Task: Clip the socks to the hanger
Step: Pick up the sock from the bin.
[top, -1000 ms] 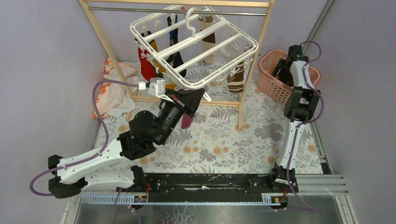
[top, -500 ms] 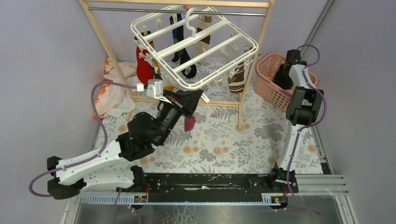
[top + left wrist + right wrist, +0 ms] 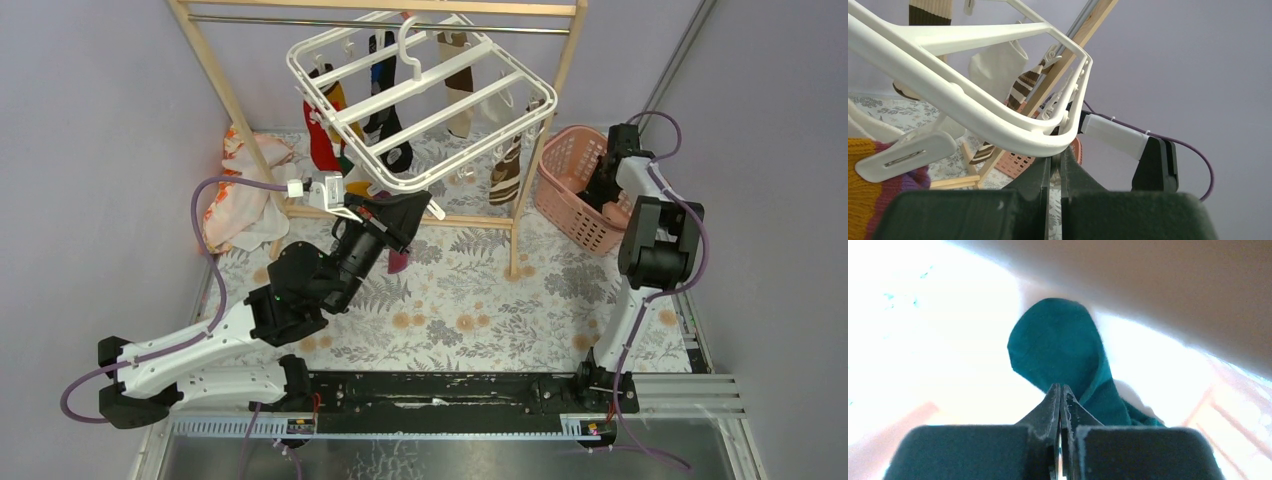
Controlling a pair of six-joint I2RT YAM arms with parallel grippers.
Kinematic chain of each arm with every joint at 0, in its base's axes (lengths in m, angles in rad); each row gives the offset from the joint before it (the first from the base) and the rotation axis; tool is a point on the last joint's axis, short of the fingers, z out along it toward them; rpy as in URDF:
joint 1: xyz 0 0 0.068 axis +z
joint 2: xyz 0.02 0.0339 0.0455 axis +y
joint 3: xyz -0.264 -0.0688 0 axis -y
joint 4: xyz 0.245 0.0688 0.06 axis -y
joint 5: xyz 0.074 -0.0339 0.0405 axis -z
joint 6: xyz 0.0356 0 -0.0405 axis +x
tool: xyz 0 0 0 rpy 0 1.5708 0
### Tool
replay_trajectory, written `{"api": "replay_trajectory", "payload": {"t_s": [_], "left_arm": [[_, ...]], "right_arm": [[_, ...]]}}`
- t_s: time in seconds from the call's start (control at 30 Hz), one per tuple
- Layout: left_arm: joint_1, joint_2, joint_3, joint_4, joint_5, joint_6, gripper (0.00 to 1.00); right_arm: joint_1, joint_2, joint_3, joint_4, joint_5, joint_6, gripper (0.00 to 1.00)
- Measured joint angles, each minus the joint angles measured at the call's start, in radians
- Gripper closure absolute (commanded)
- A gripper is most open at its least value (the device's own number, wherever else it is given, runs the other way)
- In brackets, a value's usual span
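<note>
The white hanger [image 3: 480,140] hangs tilted from the rod, with several socks clipped under it: red [image 3: 320,150], black [image 3: 395,150] and brown-striped [image 3: 505,175]. My left gripper [image 3: 412,205] is shut on the hanger's near rim. In the left wrist view the jaws [image 3: 1055,157] meet right under the hanger's rounded corner [image 3: 973,115], and an orange-purple sock [image 3: 863,200] hangs from a clip at the left. My right gripper [image 3: 603,192] reaches down into the pink basket [image 3: 560,205]. Its tips [image 3: 1060,386] are pinched shut at the edge of a teal sock [image 3: 1058,345].
A wooden rack [image 3: 515,220] with a metal rod carries the hanger; its right post stands between the arms. An orange-and-white cloth [image 3: 240,200] lies at the left by the rack's foot. A floral mat [image 3: 470,300] covers the table.
The right gripper has gone from wide open to shut inside the basket, and the basket has slid left. The left arm has shifted slightly left, tilting and swinging the hanger.
</note>
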Motion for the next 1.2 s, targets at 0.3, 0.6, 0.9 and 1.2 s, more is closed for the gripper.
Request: {"api": "replay_trajectory", "payload": {"t_s": [0.3, 0.6, 0.9, 1.2], "left_arm": [[0.000, -0.014, -0.004, 0.000, 0.000, 0.000, 1.00], [0.000, -0.022, -0.013, 0.003, 0.001, -0.001, 1.00], [0.000, -0.051, -0.031, 0.003, 0.001, -0.005, 1.00], [0.000, -0.078, -0.048, 0.002, -0.003, -0.005, 1.00]], "right_arm": [[0.037, -0.046, 0.055, -0.112, -0.003, -0.026, 0.38], [0.093, -0.020, -0.023, -0.129, 0.043, -0.059, 0.25], [0.099, 0.022, -0.065, -0.121, 0.153, -0.038, 0.79], [0.098, 0.001, -0.074, -0.110, 0.177, -0.019, 1.00]]}}
